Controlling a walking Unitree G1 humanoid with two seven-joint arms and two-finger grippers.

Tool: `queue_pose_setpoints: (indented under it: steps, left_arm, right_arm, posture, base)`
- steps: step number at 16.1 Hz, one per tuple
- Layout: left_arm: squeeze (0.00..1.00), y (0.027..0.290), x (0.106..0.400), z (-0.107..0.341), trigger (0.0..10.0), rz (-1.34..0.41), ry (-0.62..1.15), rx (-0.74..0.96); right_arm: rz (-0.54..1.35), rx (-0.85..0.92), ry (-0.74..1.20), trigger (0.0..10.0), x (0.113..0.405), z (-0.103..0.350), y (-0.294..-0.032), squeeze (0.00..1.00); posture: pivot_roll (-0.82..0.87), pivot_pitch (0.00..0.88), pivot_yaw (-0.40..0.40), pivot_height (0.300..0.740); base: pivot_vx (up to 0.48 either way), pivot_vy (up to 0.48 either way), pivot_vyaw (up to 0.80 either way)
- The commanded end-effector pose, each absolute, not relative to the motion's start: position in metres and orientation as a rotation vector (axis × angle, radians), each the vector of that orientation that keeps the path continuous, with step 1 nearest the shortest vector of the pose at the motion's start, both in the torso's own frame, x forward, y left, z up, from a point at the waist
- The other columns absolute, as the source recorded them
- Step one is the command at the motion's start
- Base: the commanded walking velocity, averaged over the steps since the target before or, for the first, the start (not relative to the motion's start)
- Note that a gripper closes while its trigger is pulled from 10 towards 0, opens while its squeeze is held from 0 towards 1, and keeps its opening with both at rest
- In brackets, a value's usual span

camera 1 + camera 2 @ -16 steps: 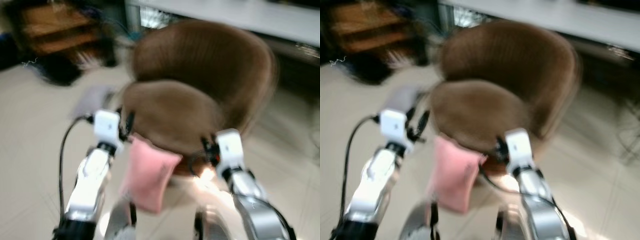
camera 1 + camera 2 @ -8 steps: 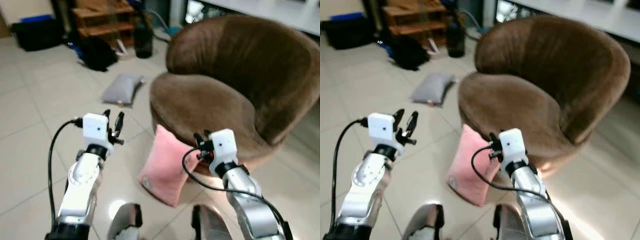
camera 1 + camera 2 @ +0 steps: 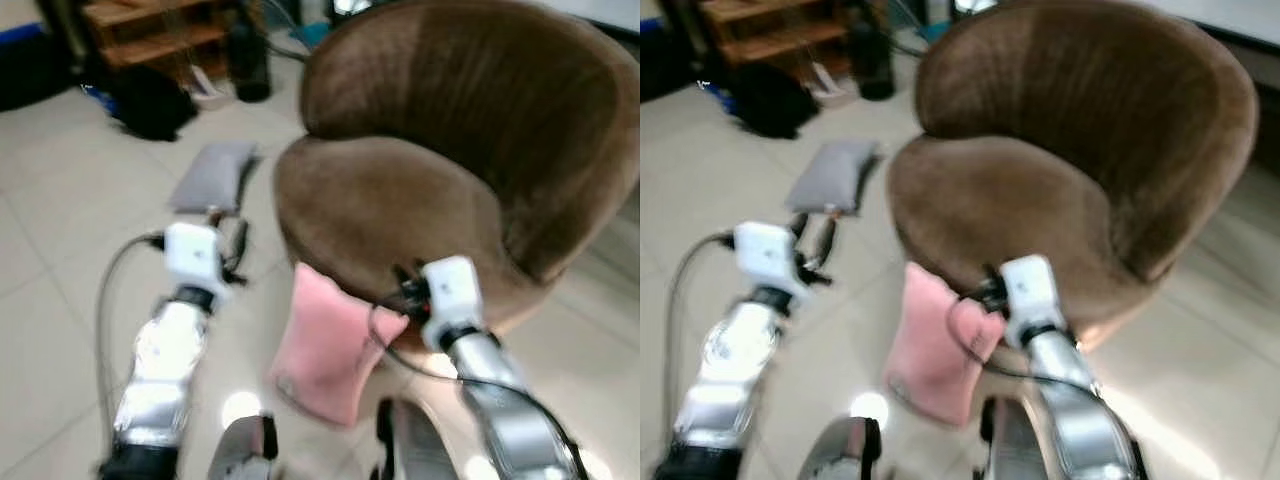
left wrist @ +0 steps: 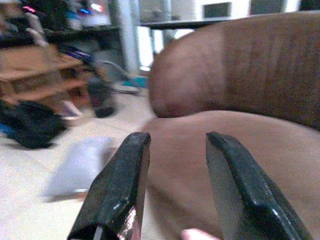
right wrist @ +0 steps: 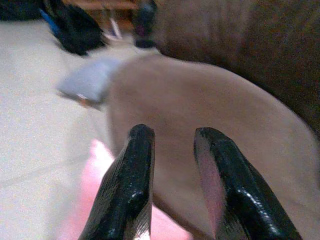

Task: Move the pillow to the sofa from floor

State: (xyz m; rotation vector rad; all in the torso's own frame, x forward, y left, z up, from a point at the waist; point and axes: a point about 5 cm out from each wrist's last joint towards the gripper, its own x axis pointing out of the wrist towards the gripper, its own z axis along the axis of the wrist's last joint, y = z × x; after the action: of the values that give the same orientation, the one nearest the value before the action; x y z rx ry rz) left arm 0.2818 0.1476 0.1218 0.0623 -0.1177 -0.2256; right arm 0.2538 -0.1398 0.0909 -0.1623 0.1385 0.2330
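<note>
From the head views we see the pink pillow (image 3: 330,345) standing on edge on the pale tiled floor (image 3: 60,300), leaning against the front of the round brown sofa (image 3: 400,210). It sits at about 6 o'clock of the seat, between our two arms. The sofa looks plush and velvety, with a curved back. A grey pillow (image 3: 212,177) lies flat at 10 o'clock, with a black bag (image 3: 150,100) and wooden shelf (image 3: 150,25) beyond. The left gripper (image 3: 228,240) hovers over the floor; the right gripper (image 3: 405,285) is by the pillow's top corner. Motion blur softens everything here.

In the left wrist view, the jaws stand moderately apart and empty, framing the sofa seat; a pink sliver of pillow peeks at the edge.

In the right wrist view, the glossy fingers (image 5: 130,185) are also parted and empty, above the pillow and seat rim.
</note>
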Motion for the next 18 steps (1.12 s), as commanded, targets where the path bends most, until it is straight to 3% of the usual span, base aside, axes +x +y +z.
queue_pose_setpoints:
  steps: [1, 11, 18]
  left_arm:
    - [0.0, 0.155, 0.283, 0.123, 10.0, -0.215, -0.116, 0.089]
    - [0.0, 0.153, 0.285, 0.121, 10.0, -0.242, -0.098, 0.095]
    - [0.0, 0.143, 0.274, 0.11, 10.0, -0.383, -0.064, 0.149]
  right_arm:
    - [0.244, -0.146, 0.112, 10.0, 0.256, 0.097, -0.134, 0.0]
    - [0.235, -0.135, 0.115, 10.0, 0.257, 0.096, -0.135, 0.0]
    - [0.226, -0.121, 0.142, 10.0, 0.253, 0.088, -0.135, 0.0]
  posture:
    - [-0.06, 0.05, 0.039, 0.616]
    - [-0.06, 0.046, 0.044, 0.611]
    - [-0.05, 0.056, 0.04, 0.551]
  base:
    - [0.386, 0.0, 0.0]
    - [0.376, 0.0, 0.0]
    - [0.0, 0.0, 0.0]
